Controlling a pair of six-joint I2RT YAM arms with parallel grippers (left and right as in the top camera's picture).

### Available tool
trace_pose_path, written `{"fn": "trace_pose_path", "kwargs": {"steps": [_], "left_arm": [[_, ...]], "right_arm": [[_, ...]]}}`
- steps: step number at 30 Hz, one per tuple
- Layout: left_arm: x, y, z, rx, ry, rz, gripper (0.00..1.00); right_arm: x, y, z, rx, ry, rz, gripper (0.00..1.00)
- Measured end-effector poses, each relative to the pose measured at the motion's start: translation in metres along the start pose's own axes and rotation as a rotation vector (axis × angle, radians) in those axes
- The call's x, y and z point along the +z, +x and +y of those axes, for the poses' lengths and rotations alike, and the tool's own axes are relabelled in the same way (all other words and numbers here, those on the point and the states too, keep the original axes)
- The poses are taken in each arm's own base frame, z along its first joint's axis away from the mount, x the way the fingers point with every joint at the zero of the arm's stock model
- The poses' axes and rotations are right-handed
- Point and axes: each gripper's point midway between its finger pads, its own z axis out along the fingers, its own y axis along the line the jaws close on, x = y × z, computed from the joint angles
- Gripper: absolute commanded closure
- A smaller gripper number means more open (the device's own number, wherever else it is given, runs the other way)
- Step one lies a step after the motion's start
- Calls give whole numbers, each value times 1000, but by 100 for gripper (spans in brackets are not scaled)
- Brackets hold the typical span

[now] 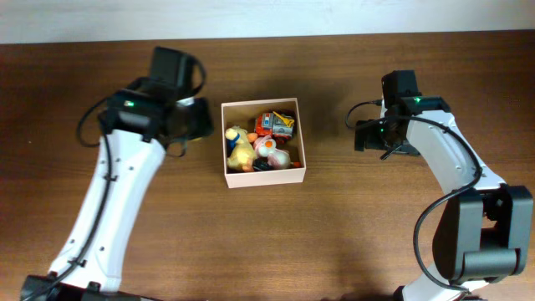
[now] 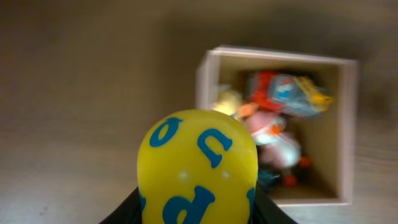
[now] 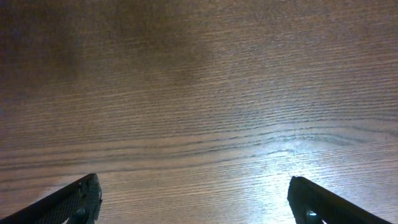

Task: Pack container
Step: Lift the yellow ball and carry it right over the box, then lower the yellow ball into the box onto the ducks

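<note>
The container (image 1: 302, 142) is a square cardboard box with white walls, at the middle of the table, holding several small toys: a yellow duck-like toy (image 1: 241, 150), a red and orange toy (image 1: 274, 124) and a white and pink one (image 1: 272, 151). It also shows in the left wrist view (image 2: 348, 124). My left gripper (image 2: 196, 208) is shut on a yellow ball with blue letters (image 2: 196, 168), just left of the box; in the overhead view the arm hides the ball. My right gripper (image 3: 193, 202) is open and empty over bare wood, right of the box.
The brown wooden table (image 1: 276, 242) runs to a pale wall at the back. The right arm's base (image 1: 481, 242) stands at the front right. The left arm (image 1: 117, 201) stretches from the front left toward the box.
</note>
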Motion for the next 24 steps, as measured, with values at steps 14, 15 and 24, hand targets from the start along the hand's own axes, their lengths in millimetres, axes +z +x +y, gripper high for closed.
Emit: {"fn": "trace_pose_path", "kwargs": {"steps": [14, 15, 24], "left_arm": [[67, 2, -93, 292, 75, -41, 75], [80, 7, -92, 297, 63, -13, 75], [133, 27, -96, 317, 56, 88, 75]], "right_arm": [[0, 0, 0, 0, 0, 0, 1], [0, 0, 0, 0, 0, 0, 1], [0, 0, 0, 0, 0, 0, 1]]}}
